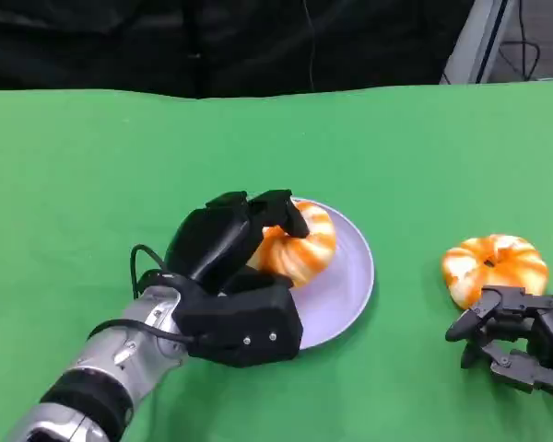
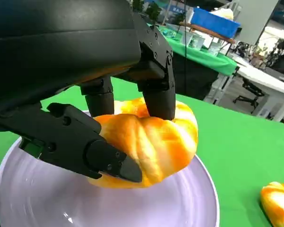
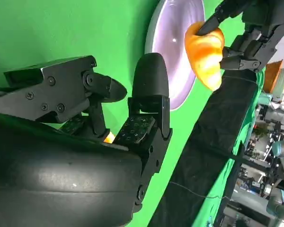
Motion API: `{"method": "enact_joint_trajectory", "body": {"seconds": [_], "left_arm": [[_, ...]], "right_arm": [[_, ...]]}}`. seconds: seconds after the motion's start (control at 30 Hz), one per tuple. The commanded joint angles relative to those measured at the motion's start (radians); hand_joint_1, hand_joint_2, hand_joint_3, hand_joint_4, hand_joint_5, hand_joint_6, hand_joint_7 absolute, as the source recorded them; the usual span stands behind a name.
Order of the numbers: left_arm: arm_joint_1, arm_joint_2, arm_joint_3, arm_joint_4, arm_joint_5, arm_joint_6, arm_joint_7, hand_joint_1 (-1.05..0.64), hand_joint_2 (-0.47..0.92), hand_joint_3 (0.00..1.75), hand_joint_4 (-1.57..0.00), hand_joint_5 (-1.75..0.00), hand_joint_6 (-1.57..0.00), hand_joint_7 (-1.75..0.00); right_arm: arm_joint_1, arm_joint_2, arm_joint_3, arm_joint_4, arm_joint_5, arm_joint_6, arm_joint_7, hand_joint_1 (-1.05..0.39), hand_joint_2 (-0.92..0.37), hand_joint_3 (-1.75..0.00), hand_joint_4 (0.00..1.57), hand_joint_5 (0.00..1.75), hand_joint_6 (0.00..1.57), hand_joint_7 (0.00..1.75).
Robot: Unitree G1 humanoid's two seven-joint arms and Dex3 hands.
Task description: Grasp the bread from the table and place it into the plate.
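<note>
An orange-and-white ring-shaped bread (image 1: 306,247) is gripped by my left hand (image 1: 223,247), thumb on one side and fingers on the other. It is held over the lavender plate (image 1: 348,287), and I cannot tell whether it touches the plate. The left wrist view shows the bread (image 2: 154,142) pinched between black fingers (image 2: 92,149) above the plate (image 2: 189,208). A second similar bread (image 1: 494,265) lies on the green table at the right. Just in front of it my right hand (image 1: 516,343) rests with fingers apart, holding nothing. The right wrist view shows the held bread (image 3: 206,52) and the plate (image 3: 173,33).
Green cloth covers the table (image 1: 92,175), with wide free room left of and behind the plate. A dark backdrop hangs along the table's far edge. The second bread (image 2: 277,201) shows beyond the plate's rim in the left wrist view.
</note>
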Motion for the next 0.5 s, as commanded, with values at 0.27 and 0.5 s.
{"method": "enact_joint_trajectory", "body": {"seconds": [0.27, 0.5], "left_arm": [[-0.051, -0.012, -0.021, 0.099, 0.001, -0.002, 0.006, -0.12, 0.92, 0.23, -0.60, -1.55, -0.74, -1.15], [-0.068, -0.022, -0.025, 0.144, -0.008, 0.003, -0.007, -0.12, 0.92, 0.22, -0.62, -1.48, -0.78, -1.06]], "right_arm": [[0.013, -0.014, -0.001, -0.012, 0.000, 0.002, -0.019, 0.06, -0.83, -0.60, 0.91, 1.33, 0.99, 0.89], [0.013, -0.013, 0.000, -0.015, 0.002, -0.001, -0.016, 0.07, -0.83, -0.60, 0.91, 1.33, 0.98, 0.90]]}}
